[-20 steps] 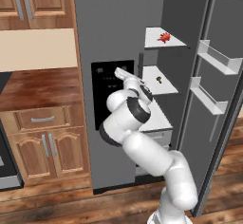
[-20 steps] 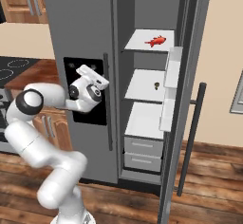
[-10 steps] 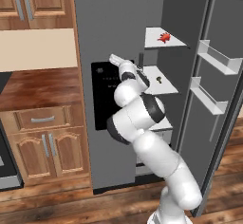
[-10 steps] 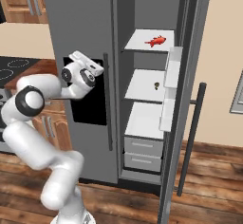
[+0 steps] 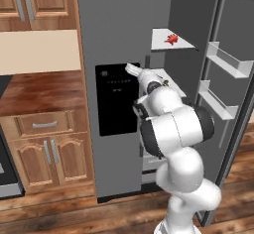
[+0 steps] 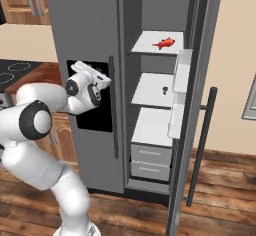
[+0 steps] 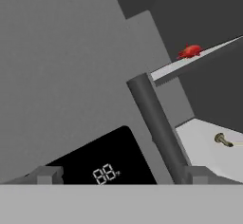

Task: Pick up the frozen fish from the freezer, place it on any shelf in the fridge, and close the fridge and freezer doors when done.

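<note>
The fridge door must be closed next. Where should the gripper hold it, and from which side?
Probably the dark handle on the outer face of the door, near mid-height, coming from outside. It is a slim upright bar standing off the panel, so open jaws can straddle it sideways.

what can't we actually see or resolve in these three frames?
- Freezer interior: shut freezer door covers it, both base views.
- Gripper: fingertips visible near the bottom edge, hand view; in the left base view the arm's own body covers the fingers.
- Small dark item on the middle shelf: too small to identify.
- Fridge drawers: contents hidden by their fronts.
</note>
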